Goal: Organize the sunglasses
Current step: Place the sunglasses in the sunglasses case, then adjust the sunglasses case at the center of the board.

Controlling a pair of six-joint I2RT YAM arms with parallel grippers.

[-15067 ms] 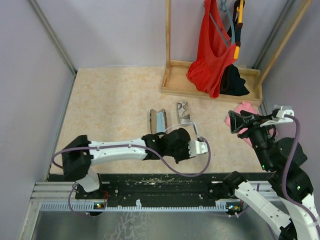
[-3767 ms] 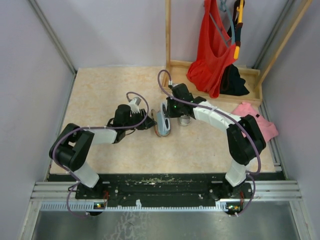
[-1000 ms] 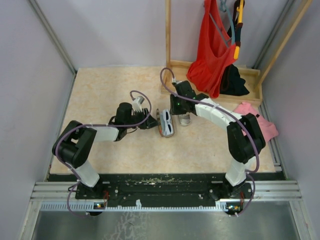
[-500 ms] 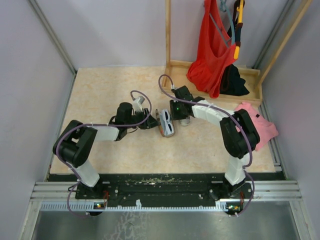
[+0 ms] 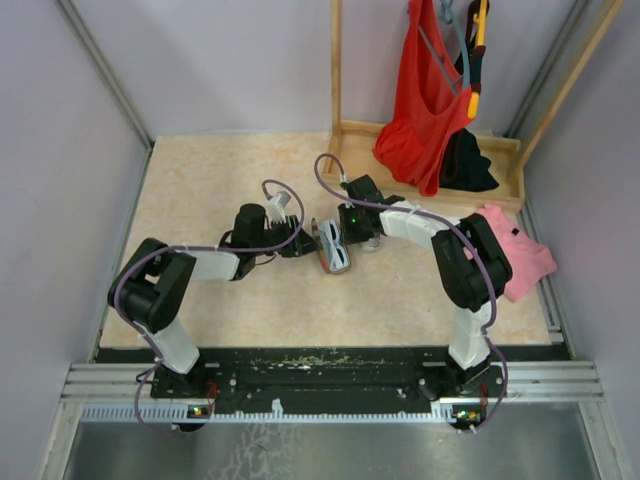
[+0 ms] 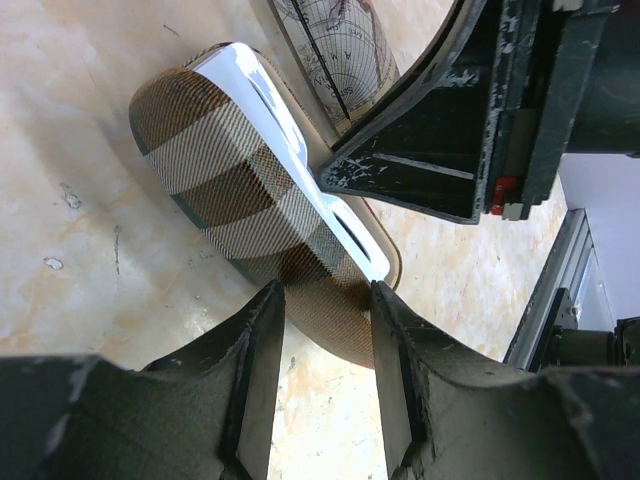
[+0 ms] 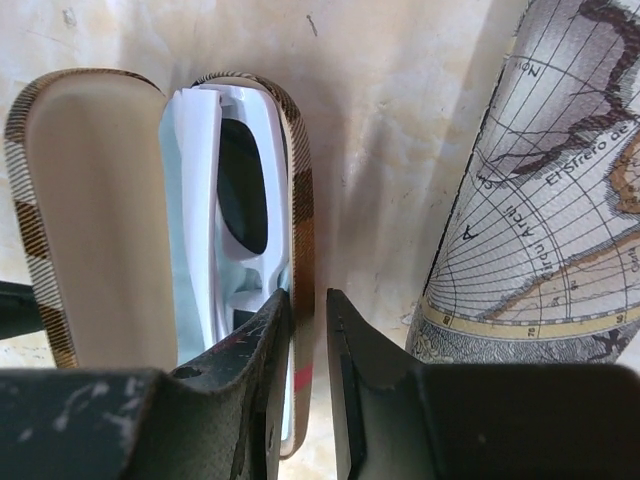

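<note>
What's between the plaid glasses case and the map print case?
A bare strip of table and one finger of the right gripper, seen in the right wrist view.

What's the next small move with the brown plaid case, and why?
Probably swing the cream-lined lid shut over the base of the brown plaid glasses case. The white-framed sunglasses lie folded inside, and the lid stands open beside them. The right gripper straddles the base wall and the left gripper is part open at the lid's outer side, so it looks steadied.
</note>
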